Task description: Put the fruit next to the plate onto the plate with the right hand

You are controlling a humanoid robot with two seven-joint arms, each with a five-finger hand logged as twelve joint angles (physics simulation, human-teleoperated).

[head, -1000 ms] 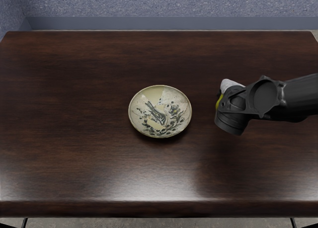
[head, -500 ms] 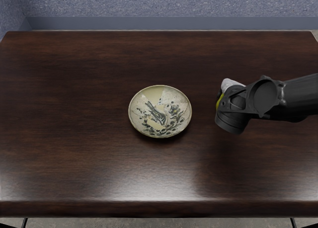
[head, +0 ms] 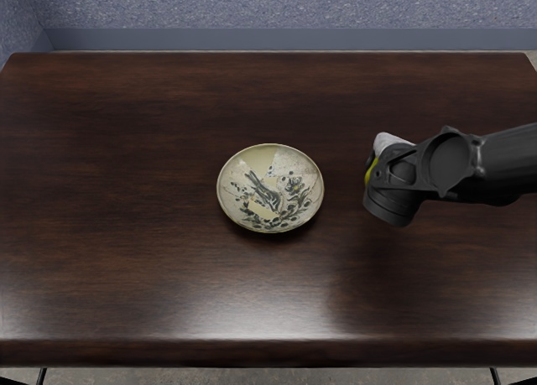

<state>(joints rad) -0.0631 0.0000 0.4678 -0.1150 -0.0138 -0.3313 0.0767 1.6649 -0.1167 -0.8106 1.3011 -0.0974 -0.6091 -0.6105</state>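
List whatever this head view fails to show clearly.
Head view only:
- Yellow fruit: only a sliver shows. The black right hand covers the rest, so its kind is unclear.
- Contact between hand and fruit: hidden by the hand's back.
- Left arm: outside the frame.

Open table point(head: 168, 301) around plate point(head: 270, 188)

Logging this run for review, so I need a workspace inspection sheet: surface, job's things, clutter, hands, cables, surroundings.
Surface: dark glossy wooden table.
Job's things: patterned plate at the table's middle, nothing on it; yellow sliver, probably the fruit, to its right, mostly hidden under the right hand.
Clutter: nothing seen.
Hands: right hand apart from the plate, its grip hidden; left arm out of view.
Cables: nothing seen.
Surroundings: blue-grey wall behind the table.
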